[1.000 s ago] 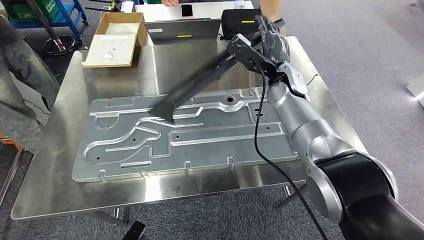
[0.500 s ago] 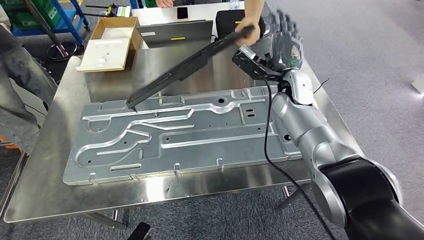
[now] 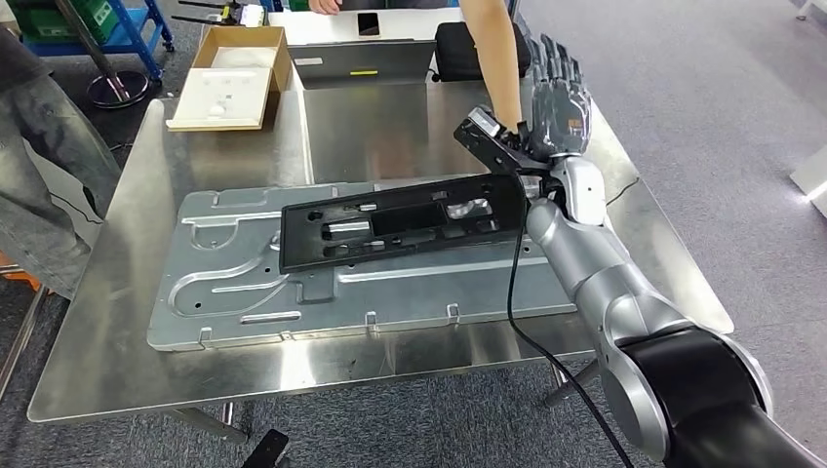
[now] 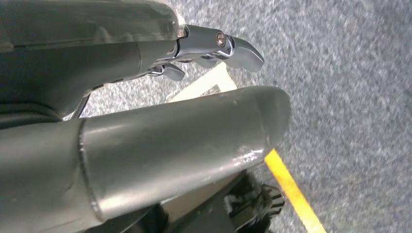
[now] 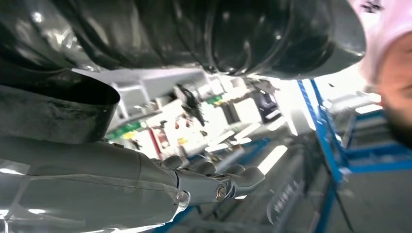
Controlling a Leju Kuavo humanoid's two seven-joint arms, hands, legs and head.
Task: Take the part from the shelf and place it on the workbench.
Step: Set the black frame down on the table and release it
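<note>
Head view: right hand [image 3: 556, 97] raised, fingers spread, gripping nothing — black part [image 3: 400, 229] lies on the grey panel [image 3: 244, 292] atop the bench [image 3: 98, 380]; lowering could knock the person's arm [image 3: 492, 58].

Bright, even overhead light; soft glare on the steel workbench [image 3: 117, 322]. The right wrist view is blurred, its background overexposed.

Right hand [image 3: 557, 97] raised, fingers [image 3: 552, 60] spread
</note>
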